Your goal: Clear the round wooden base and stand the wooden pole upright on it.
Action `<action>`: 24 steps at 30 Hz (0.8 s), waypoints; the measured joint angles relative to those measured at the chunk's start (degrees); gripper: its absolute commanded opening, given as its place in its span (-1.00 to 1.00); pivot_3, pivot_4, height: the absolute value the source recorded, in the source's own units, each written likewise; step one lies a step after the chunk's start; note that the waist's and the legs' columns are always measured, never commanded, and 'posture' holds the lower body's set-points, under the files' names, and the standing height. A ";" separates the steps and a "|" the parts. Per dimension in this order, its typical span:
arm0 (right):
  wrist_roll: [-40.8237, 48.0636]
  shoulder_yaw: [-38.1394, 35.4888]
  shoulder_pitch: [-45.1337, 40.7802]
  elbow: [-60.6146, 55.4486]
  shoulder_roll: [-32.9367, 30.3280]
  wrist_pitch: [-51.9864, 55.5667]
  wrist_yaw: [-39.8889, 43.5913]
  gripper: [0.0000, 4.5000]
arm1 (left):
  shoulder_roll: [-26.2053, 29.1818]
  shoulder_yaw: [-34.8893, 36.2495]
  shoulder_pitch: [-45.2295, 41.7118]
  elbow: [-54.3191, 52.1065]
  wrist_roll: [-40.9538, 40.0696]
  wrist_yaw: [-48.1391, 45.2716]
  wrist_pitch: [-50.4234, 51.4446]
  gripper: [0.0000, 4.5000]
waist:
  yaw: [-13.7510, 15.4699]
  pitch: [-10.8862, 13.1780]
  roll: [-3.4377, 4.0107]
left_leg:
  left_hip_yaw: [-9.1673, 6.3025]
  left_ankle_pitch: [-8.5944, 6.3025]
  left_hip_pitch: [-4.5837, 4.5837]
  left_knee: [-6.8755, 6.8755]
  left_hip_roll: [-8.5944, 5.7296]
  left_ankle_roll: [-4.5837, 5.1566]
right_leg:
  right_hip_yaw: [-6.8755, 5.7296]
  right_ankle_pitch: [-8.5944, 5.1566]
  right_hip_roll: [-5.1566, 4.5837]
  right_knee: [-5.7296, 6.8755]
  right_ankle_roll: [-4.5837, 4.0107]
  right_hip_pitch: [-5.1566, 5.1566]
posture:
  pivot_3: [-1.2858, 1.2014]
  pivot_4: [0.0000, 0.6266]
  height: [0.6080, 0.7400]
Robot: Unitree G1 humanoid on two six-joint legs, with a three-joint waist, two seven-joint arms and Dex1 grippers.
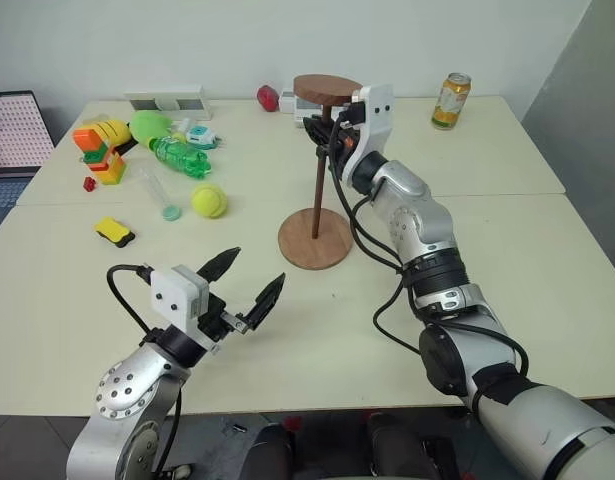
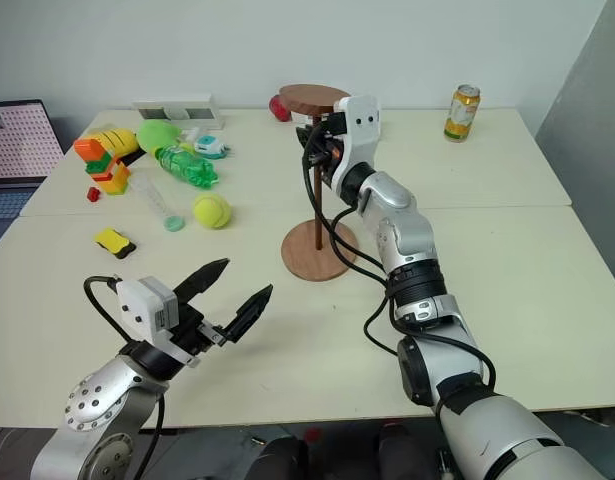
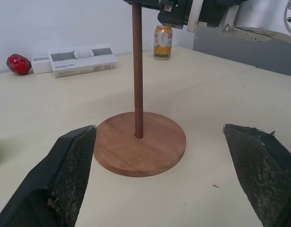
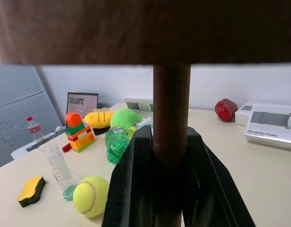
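Two black fingers of the left gripper (image 1: 245, 289) stand spread wide at the near edge of the table (image 1: 507, 300), holding nothing, pointed toward the round wooden base (image 1: 315, 242).

Just beyond it, the base lies flat on the tabletop with nothing on it but the wooden pole (image 1: 318, 190) — so clearing looks done. The pole stands on end, long axis vertical, foot at the base's centre and its small disc uppermost. Whether the foot is seated in the hole or only resting there, I cannot tell.

Higher up, the right gripper (image 1: 325, 128) is clamped on the shaft just under that top disc, fingers (image 4: 136, 189) pressed either side of the rod.

My judgement: the pole is light, stiff and smooth, top-heavy with the disc aloft, so a high grip steers it well but a slight lean would swing the foot. The base looks thin and free to slide — a steadying hold at its rim would help.

Farther back lie a tennis ball (image 1: 209, 201), a green bottle (image 1: 179, 157) and a drink can (image 1: 451, 101), well apart from the base.
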 measured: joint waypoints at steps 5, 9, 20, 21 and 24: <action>-0.48 0.29 0.31 0.84 -0.62 -1.95 -1.16 -0.88 | 0.00 -0.01 -0.85 0.52 0.00 -0.02 0.38 1.00 | 0.02 0.00 0.00 | -0.01 0.00 0.00 0.00 -0.01 0.00 | -0.01 0.00 0.00 0.00 0.00 0.00 | 0.03 -0.52 1.00; -0.89 1.23 0.56 2.31 -0.49 -5.51 -0.95 -0.88 | 0.00 -0.01 -1.41 1.36 0.01 -0.14 0.38 1.00 | -0.01 0.00 0.00 | -0.01 0.00 0.02 0.00 -0.01 0.00 | -0.01 0.00 0.00 0.01 0.00 0.02 | 0.03 -0.52 1.00; -4.39 7.73 7.49 -1.87 0.67 -14.75 1.41 -0.88 | 0.00 -0.03 -2.87 2.83 0.06 -1.48 0.35 1.00 | 0.00 -0.08 -0.01 | -0.01 -0.10 0.48 -0.01 0.01 0.17 | 0.03 0.00 0.00 0.03 0.00 0.46 | 0.03 -0.52 1.00; -4.71 8.61 8.37 -2.86 1.10 -14.65 1.38 -0.88 | -0.02 -0.03 -3.00 2.96 0.02 -1.39 0.45 1.00 | -0.01 -0.08 -0.01 | -0.02 -0.10 0.49 -0.01 0.00 0.18 | 0.03 0.00 0.00 0.03 0.00 0.46 | 0.03 -0.52 1.00; -5.68 9.61 9.56 -5.22 1.38 -13.71 1.26 -0.88 | -0.01 -0.01 -3.79 3.98 -0.04 -1.15 0.72 1.00 | -0.01 -0.10 -0.01 | -0.04 -0.10 0.54 0.00 0.00 0.18 | 0.03 0.00 0.01 0.04 0.00 0.50 | 0.03 -0.52 1.00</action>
